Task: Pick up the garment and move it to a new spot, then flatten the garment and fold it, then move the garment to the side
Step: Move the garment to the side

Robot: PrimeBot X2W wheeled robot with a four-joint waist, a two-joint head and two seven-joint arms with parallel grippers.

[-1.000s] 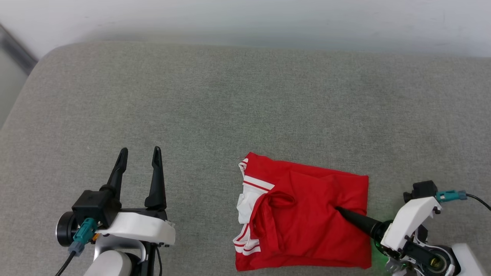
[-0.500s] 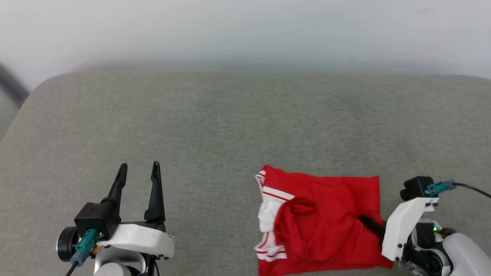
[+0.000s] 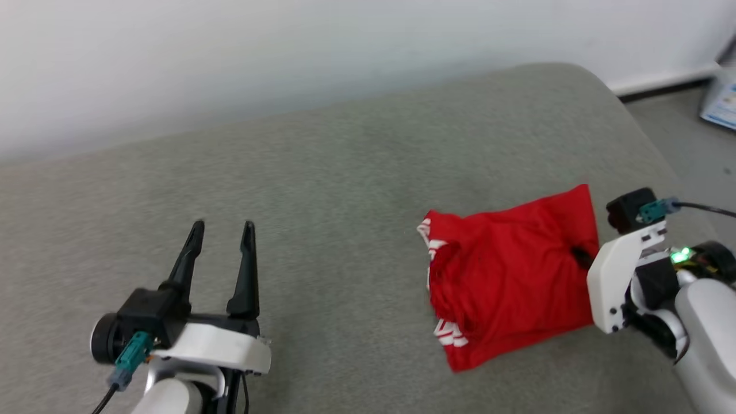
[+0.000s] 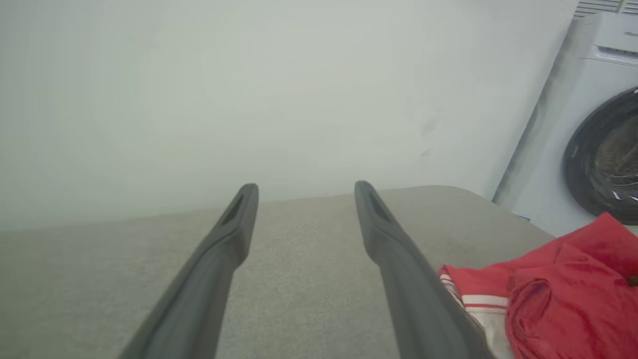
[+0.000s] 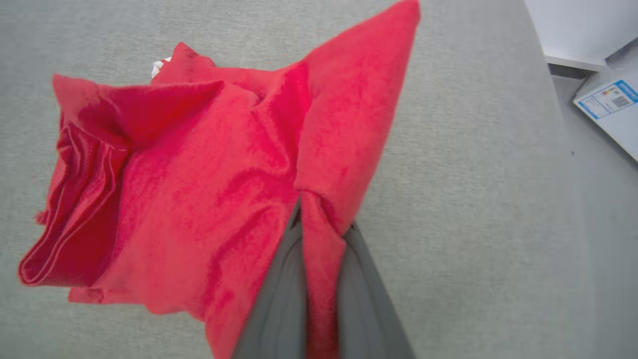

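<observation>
Our right gripper (image 5: pixel 321 234) pinches the shirt (image 5: pixel 199 174) by one fold (left gripper (image 3: pixel 223 230) spread); we risk it slipping and unfolding.

Premises: indoor laundry area of domestic type. Whether it is a lived-in home or a fitted-out test room cannot be told.

Evidence: a white front-loading washing machine (image 4: pixel 598 75) with a dark round door (image 4: pixel 605 159) stands beside a plain white wall (image 3: pixel 287 57), past the right end of a wide grey fabric-covered cushion (image 3: pixel 345 172) with rounded corners. Beyond the cushion's right edge there is grey floor (image 3: pixel 673 138), a white skirting board (image 5: pixel 573 61) and a white item with a blue-bordered printed label (image 5: pixel 605 99). A red garment (image 3: pixel 512 276) sits near that edge.
</observation>
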